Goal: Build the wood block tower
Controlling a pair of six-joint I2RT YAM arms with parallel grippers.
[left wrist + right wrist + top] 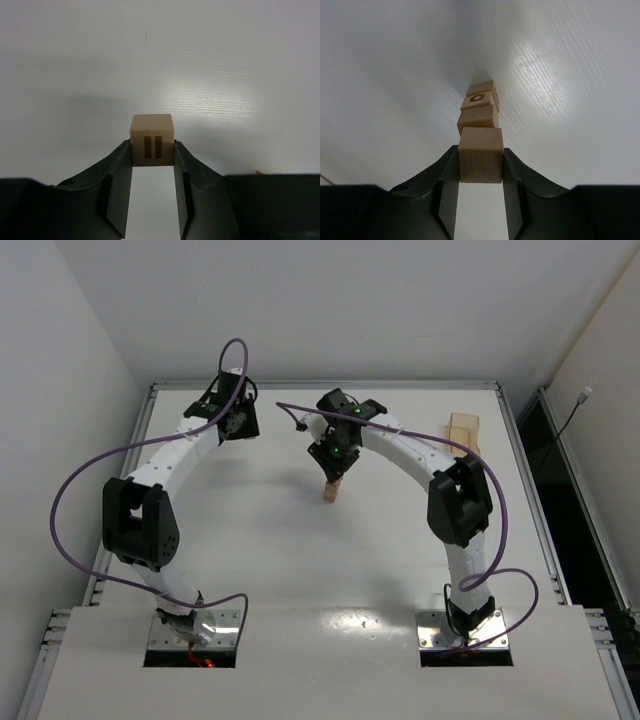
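My left gripper (152, 151) is shut on a small tan wood block with two dark bars (152, 139) and holds it above the white table at the back left; in the top view this gripper (238, 423) hides the block. My right gripper (480, 161) is shut on a plain wood block (481, 154), directly over the tower (478, 111), a one-wide column of three cubes, one with a dark ring mark. I cannot tell whether the held block touches the column. In the top view the right gripper (335, 465) stands over the tower (332, 491) at the table's middle.
Larger flat pale wooden slabs (463, 430) lie at the back right of the table (300, 570). Purple cables loop beside both arms. The table's raised rim (320, 386) runs along the back.
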